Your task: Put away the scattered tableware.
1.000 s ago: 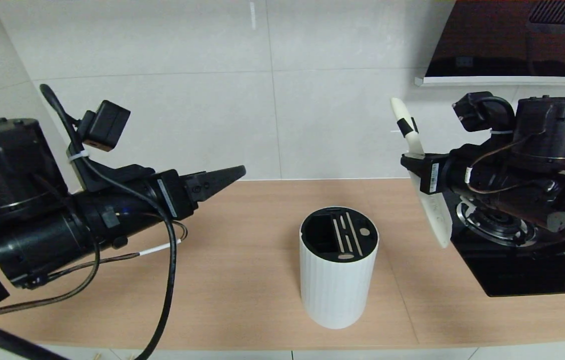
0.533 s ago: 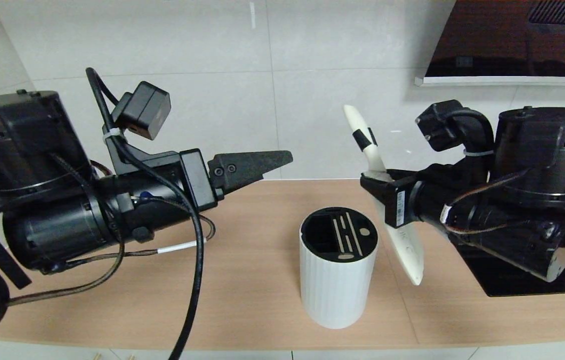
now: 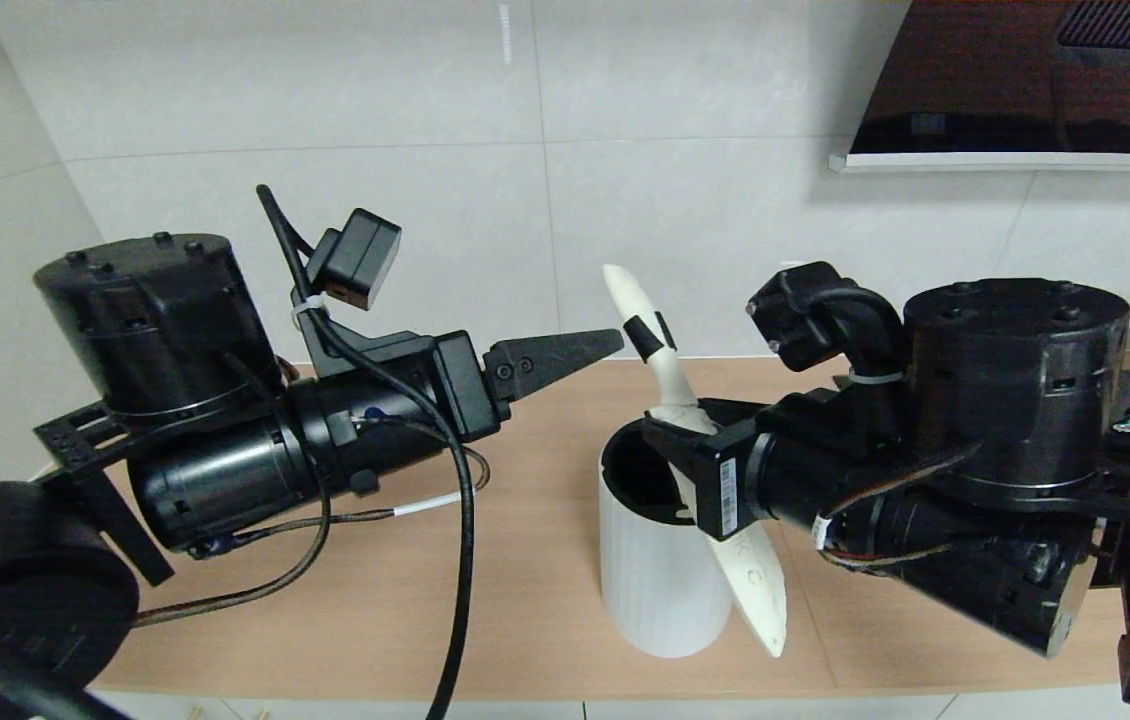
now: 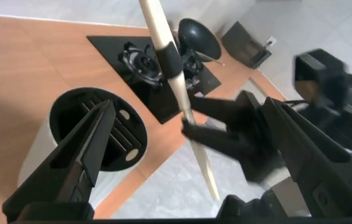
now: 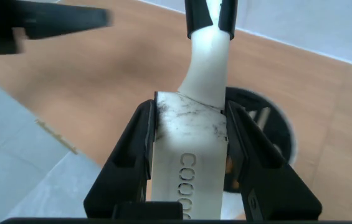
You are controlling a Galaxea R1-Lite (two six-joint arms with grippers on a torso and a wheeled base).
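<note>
Surveying the wooden countertop [image 3: 545, 600]: a black cooktop [image 4: 169, 106] is sitting at its right end. A white ribbed holder [image 3: 660, 590] is standing upright near the front edge, about midway along. Its black top insert is showing one large open pocket and several narrow slots.

A white knife [image 3: 753, 580] is hanging in the air at the holder's right rim. It is tilting, with the black-banded handle pointing up toward the back wall and the broad blade hanging down in front of the holder's wall. Whether the blade is touching the wall, I cannot tell.

The right gripper [image 5: 190, 134] is pinching the knife flat across the neck, where the blade is narrowing into the handle.

The left gripper [image 3: 575, 348] is hovering just left of the handle, above the countertop, with its fingers spread wide and carrying nothing.

Handling, as a judgement: the knife is looking light, stiff and smooth, likely plastic. The neck grip is suiting it, since the flat faces are giving the pads purchase. The holder is probably light too, so a blade snagging its rim may be tipping it.
</note>
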